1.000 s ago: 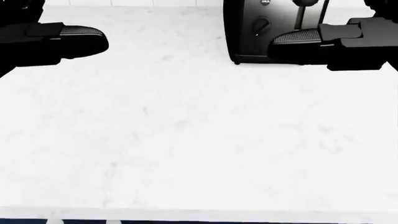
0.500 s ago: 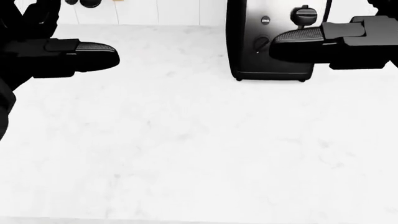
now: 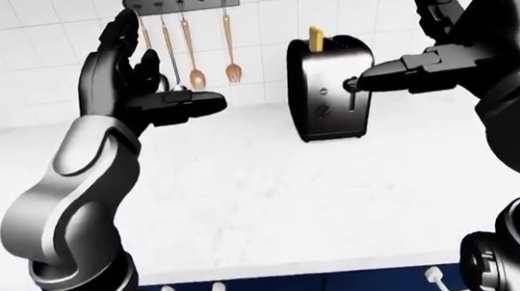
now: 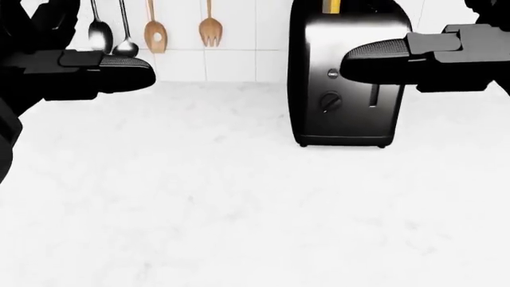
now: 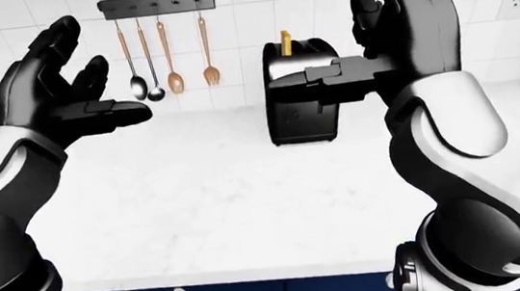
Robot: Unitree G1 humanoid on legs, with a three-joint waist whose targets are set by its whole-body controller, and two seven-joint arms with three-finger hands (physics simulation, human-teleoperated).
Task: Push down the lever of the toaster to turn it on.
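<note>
Bare counter [image 4: 239, 209] below my hands, toaster [image 4: 351, 113] by the wall, left hand [image 3: 142, 85] spread empty, right hand [image 3: 462, 44] open, fingertip [image 3: 365, 83] before the lever [image 3: 351, 85], contact unclear.

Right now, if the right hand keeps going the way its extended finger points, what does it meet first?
Probably the black toaster: the right hand points its fingertip at the lever side, though depth is unclear.
</note>
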